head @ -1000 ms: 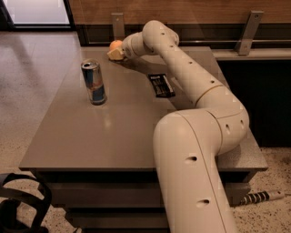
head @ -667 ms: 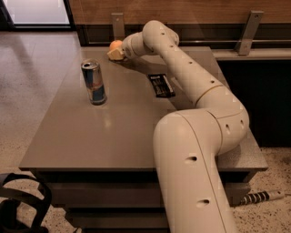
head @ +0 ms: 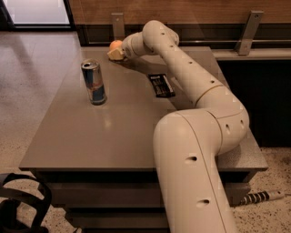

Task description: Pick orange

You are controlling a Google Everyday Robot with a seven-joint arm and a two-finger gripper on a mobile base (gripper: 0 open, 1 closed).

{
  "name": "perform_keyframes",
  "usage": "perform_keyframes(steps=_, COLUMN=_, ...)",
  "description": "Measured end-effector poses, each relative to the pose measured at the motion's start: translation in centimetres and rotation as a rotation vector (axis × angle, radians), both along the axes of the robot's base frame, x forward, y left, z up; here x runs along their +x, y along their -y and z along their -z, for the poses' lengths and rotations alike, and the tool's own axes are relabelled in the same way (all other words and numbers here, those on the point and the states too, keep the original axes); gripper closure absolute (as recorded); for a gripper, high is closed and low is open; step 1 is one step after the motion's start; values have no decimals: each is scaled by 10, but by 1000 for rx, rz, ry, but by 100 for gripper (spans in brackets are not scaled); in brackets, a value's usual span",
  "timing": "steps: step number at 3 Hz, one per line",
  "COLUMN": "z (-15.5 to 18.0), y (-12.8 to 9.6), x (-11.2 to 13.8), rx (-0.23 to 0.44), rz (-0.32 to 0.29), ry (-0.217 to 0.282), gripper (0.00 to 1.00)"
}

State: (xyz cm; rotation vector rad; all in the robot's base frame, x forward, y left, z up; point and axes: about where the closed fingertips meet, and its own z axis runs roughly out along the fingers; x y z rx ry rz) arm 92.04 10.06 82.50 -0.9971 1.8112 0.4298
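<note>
One cream-coloured, smooth-shelled robot arm [head: 200, 91] is reaching from the near right across a grey-brown rectangular tabletop [head: 104, 136] toward its far edge. The pale two-finger gripper [head: 116, 53] is sitting over the far left part of the table, low above the surface. The small round orange fruit [head: 114, 44] is showing right at the gripper's tip, touching it, close to the table's back edge. Grip state: the gripper is shut; cannot tell whether it has hold of the orange. Also cannot tell whether the orange is resting on the table or is just above it.

A tall blue-and-silver drink can [head: 94, 83] is standing upright left of centre, its opened top showing, well apart from the orange and nearer the camera. A flat black rectangular packet with white print [head: 162, 85] is lying on the table just beside the forearm, between the can and the arm.

Behind the table a brown wooden wall panel [head: 204, 11] is running across, with a grey metal bracket [head: 249, 25] standing at the right. A black strap loop [head: 18, 205] is lying on the speckled floor at lower left.
</note>
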Motion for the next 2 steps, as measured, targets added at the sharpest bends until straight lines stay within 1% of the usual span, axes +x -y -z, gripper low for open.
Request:
perform_keyframes(steps=1, z=4, y=-3, x=0, rx=0, rz=-3, ry=-15, gripper=100)
perform_keyframes(steps=2, z=1, y=-3, x=0, rx=0, rz=-4, ry=-15, gripper=100)
